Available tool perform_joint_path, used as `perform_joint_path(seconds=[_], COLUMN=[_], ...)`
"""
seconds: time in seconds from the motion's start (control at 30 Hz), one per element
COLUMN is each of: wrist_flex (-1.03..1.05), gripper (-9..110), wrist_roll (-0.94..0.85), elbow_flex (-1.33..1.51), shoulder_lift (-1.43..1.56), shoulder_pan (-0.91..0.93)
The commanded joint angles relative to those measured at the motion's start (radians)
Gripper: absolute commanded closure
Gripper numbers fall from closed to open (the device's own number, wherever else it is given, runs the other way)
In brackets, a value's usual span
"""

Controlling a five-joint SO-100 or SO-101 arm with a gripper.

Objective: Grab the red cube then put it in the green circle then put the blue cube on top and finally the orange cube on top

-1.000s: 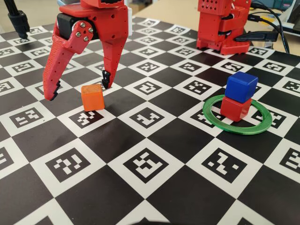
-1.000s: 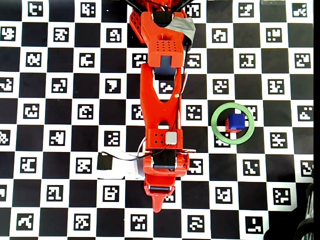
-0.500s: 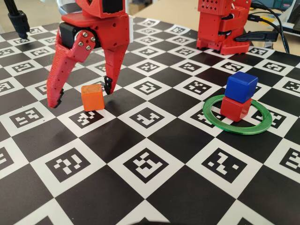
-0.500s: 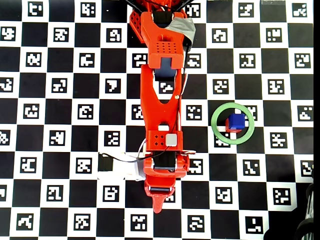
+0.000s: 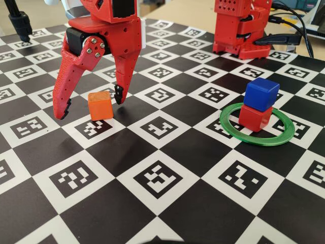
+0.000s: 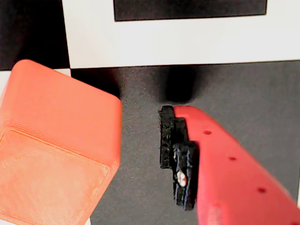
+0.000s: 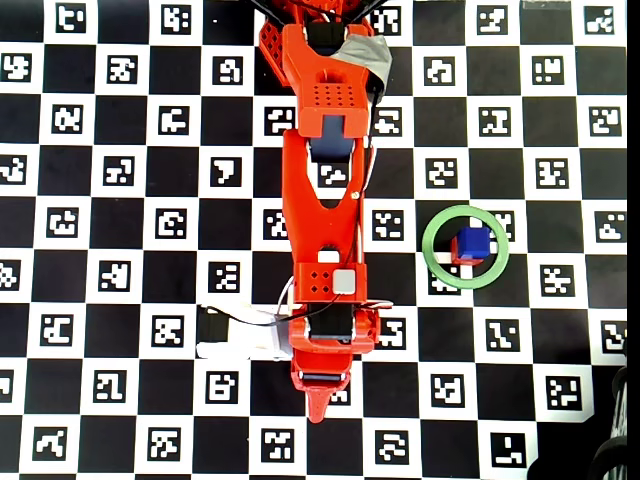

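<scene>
Orange cube point(image 5: 100, 105) sat between the spread fingers of the gripper point(image 5: 90, 104), toward the board's point(image 5: 167, 203) left edge.
The gripper had dropped lower around it, ungrasped; blue cube point(image 5: 261, 93) topped red cube point(image 5: 255, 117) inside the green circle point(image 5: 231, 128).

Even bright lighting in fixed and overhead views, sharp focus, no glare. Small matte orange plastic cube point(image 5: 100, 105) throws a soft short shadow to its right on the checkered marker-board bench point(image 5: 167, 203). Wrist view is overexposed: white squares blown out, the cube washed to salmon, soft focus, dark blurred shadow above the red end effector's black fingertip point(image 6: 174, 154).
</scene>
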Motion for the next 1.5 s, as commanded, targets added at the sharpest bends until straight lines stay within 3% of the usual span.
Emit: perform_joint_path(seconds=[0.0,1.47], wrist_flex=[-0.011,-0.038], gripper=[52,55], wrist_roll=[0.028,0.414], elbow_flex=[-0.011,-0.052], shoulder_lift=[0.048,0.064], shoulder_pan=[-0.015,-0.048])
